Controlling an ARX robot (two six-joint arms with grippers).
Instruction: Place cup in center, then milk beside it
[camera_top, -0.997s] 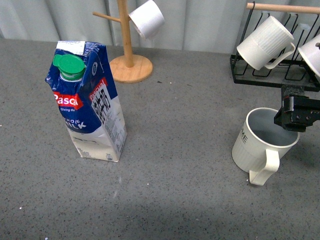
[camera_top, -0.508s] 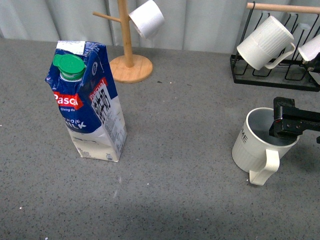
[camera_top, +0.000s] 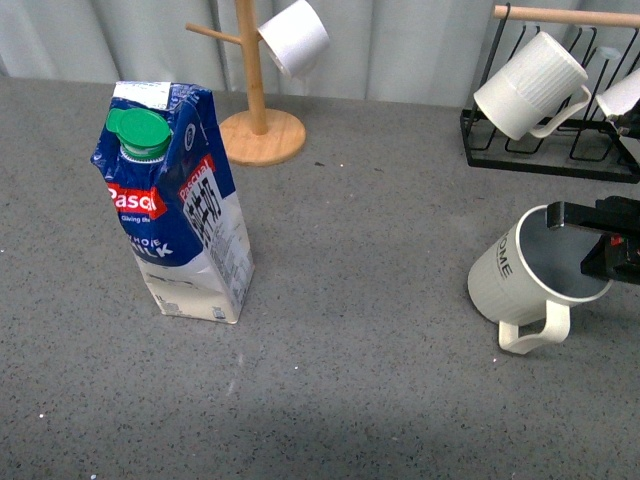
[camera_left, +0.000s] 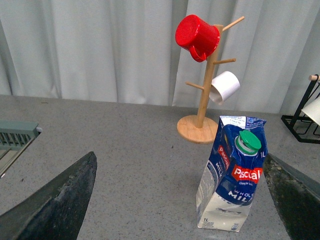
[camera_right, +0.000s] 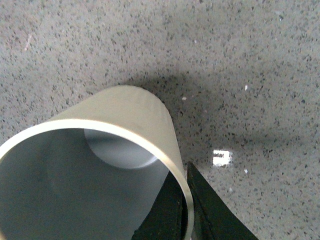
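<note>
Pinching the cup (camera_top: 515, 268) by its rim with the right gripper (camera_right: 187, 212), one dark finger sitting inside the cup and the other pressing on the outside. Holding the cup tipped over to one side, its grey-blue inside facing the gripper and its big handle pointing down at the table (camera_top: 350, 380). Touching the table or lifted off it: cannot tell. Holding it on the right side of the table, away from the middle, just in front of the black rack (camera_top: 520, 150) with a ribbed mug (camera_top: 528, 85) on it.

Seeing the milk (camera_top: 180, 215) standing up straight on the left side, well apart from the cup, its green cap (camera_top: 138, 133) facing the front. Seeing a wooden tree (camera_top: 255, 120) standing behind the milk, with a small white cup (camera_top: 295, 38) hanging on one peg and a red mug (camera_left: 196, 35) hanging higher up.

Hanging the left gripper (camera_left: 180, 165) over the table, fingers spread wide apart, gripping nothing, with the milk standing ahead of it.
</note>
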